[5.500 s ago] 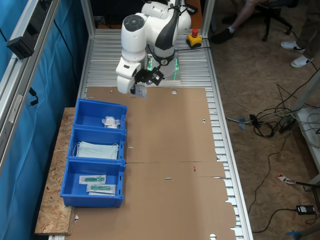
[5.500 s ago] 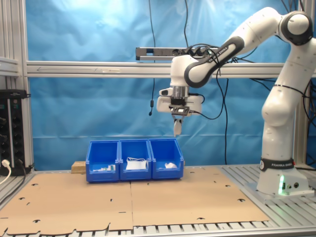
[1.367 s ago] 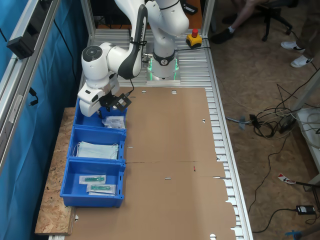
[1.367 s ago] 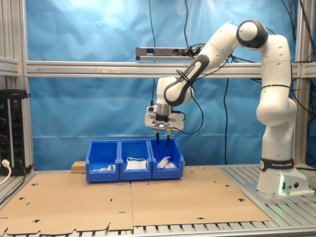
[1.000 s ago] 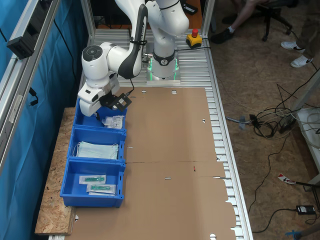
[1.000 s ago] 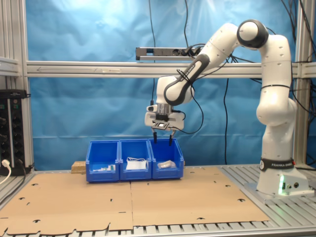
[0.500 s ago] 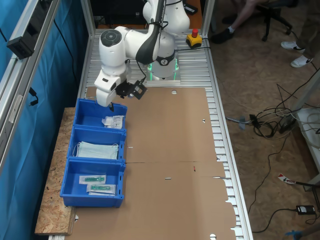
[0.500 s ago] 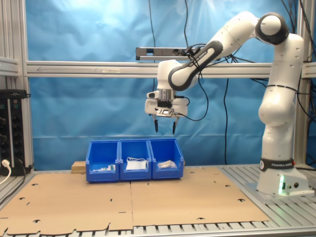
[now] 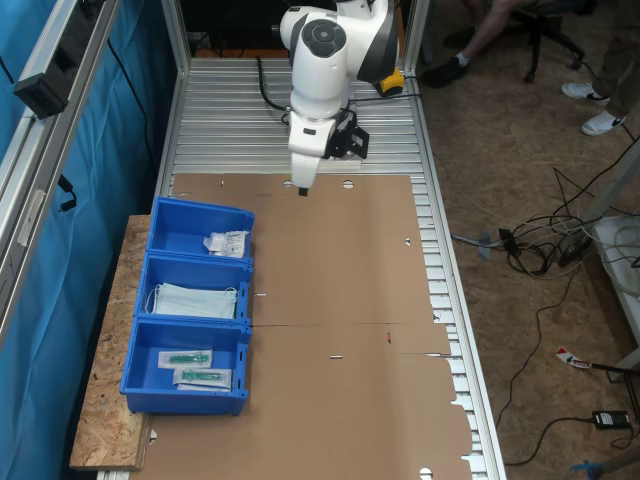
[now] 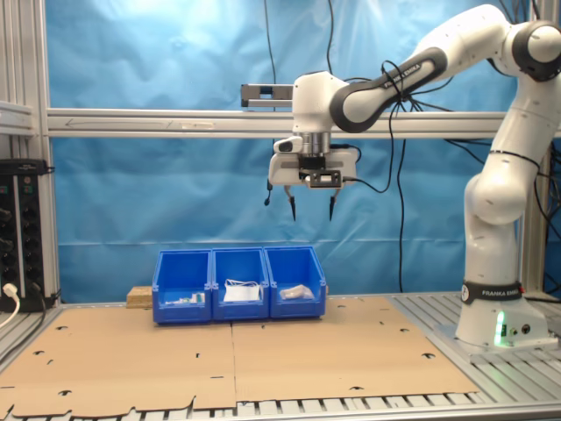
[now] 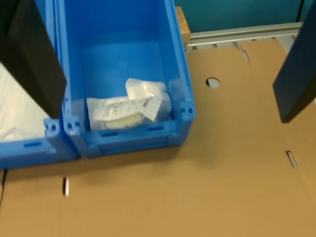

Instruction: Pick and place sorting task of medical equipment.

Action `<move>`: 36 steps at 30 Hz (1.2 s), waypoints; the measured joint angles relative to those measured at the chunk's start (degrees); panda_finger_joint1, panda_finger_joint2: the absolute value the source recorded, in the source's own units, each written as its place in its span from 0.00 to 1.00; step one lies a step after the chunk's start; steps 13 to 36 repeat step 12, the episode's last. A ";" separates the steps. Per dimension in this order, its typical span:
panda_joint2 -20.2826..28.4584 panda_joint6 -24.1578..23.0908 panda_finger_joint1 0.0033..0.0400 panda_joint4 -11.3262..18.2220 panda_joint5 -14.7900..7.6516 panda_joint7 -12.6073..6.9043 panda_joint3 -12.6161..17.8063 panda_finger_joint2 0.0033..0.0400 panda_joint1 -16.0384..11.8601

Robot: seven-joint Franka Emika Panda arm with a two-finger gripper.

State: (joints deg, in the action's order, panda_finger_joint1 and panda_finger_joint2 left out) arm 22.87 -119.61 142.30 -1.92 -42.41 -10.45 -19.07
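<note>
A: Setting first. Blue curtain (image 10: 158, 184) behind an aluminium frame; tabletop (image 9: 340, 330) covered in brown cardboard sheets. What sits at the second exterior view's left?

B: A row of three blue bins (image 10: 238, 282) by the curtain. In the second exterior view, going left to right: the first bin holds long packets with green parts (image 9: 195, 366), the middle one pale blue face masks (image 9: 195, 299), the third the medical equipment (image 10: 296, 290).

A: State of that packet?

B: White material in crinkly clear wrap, lying on the floor of its bin, close to the wall that faces the open cardboard. Seen in the first exterior view (image 9: 226, 243) and the wrist view (image 11: 129, 104). Another wrapped packet touches it.

A: And the hand?

B: The hand (image 10: 311, 207) hangs high above the tabletop, over the row's end bin in the second exterior view. In the first exterior view it (image 9: 303, 186) is over bare cardboard, well apart from the bins. Fingers (image 10: 291, 206) point down, spread wide, nothing between them. The wrist view shows two dark fingers (image 11: 30, 54) at the frame's sides with the packet's bin between them below.

A: Further right?

B: The white arm's base (image 10: 495, 320) stands on the ribbed metal deck.
</note>
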 joint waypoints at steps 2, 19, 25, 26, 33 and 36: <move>1.66 1.98 1.00 0.26 0.00 0.00 1.25 1.00 3.21; 8.81 13.09 1.00 0.39 0.00 0.00 6.23 1.00 12.03; 8.81 13.09 1.00 0.39 0.00 0.00 6.23 1.00 12.03; 8.81 13.09 1.00 0.39 0.00 0.00 6.23 1.00 12.03; 8.81 13.09 1.00 0.39 0.00 0.00 6.23 1.00 12.03; 8.81 13.09 1.00 0.39 0.00 0.00 6.23 1.00 12.03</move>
